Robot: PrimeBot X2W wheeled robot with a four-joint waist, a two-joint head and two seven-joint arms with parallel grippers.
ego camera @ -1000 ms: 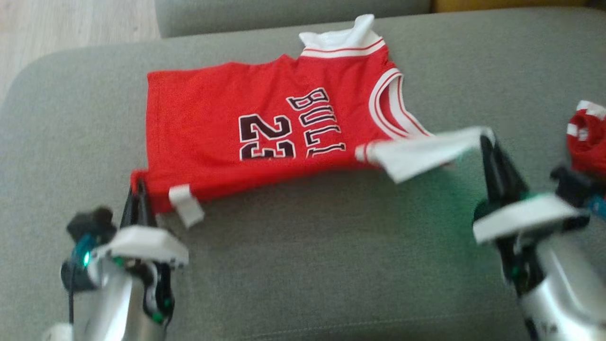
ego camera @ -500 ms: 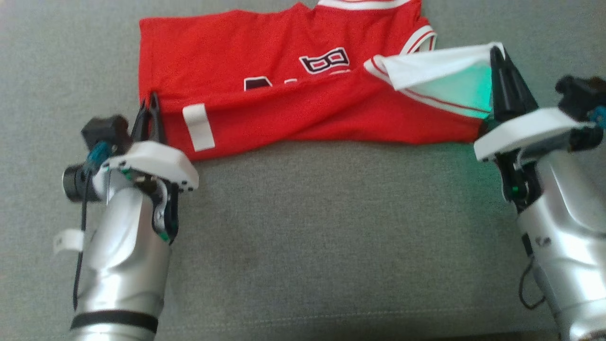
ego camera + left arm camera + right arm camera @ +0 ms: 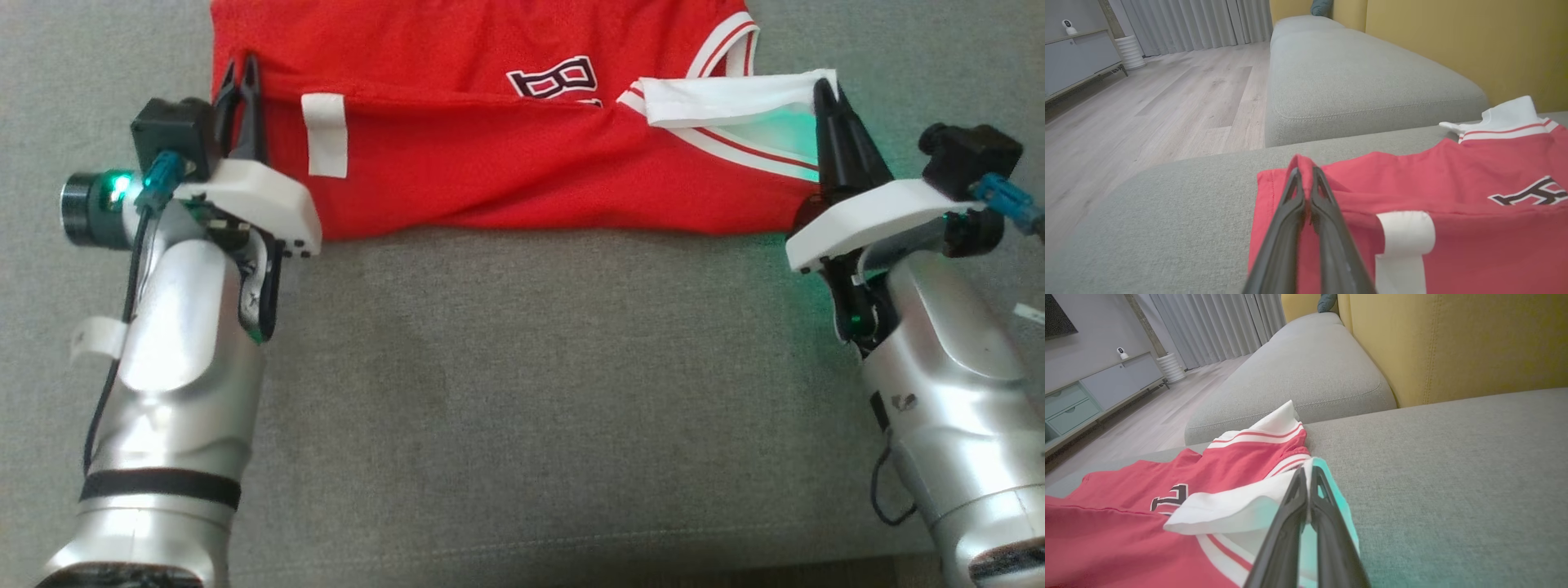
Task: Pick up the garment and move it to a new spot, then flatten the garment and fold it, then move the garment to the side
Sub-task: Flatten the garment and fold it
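1. Red with white trim, the garment (image 3: 490, 171) lies on the grey sofa cushion (image 3: 531, 392), toward its far edge. Its near half is folded over, so only part of the black lettering (image 3: 553, 80) shows.
2. The left gripper (image 3: 238, 72) has its fingers pressed together, pinching the red hem corner at the garment's left end.
3. The right gripper (image 3: 823, 90) has its fingers pressed together on the white sleeve at the right end.
4. A white label (image 3: 325, 135) sits on the folded layer, near the left gripper.
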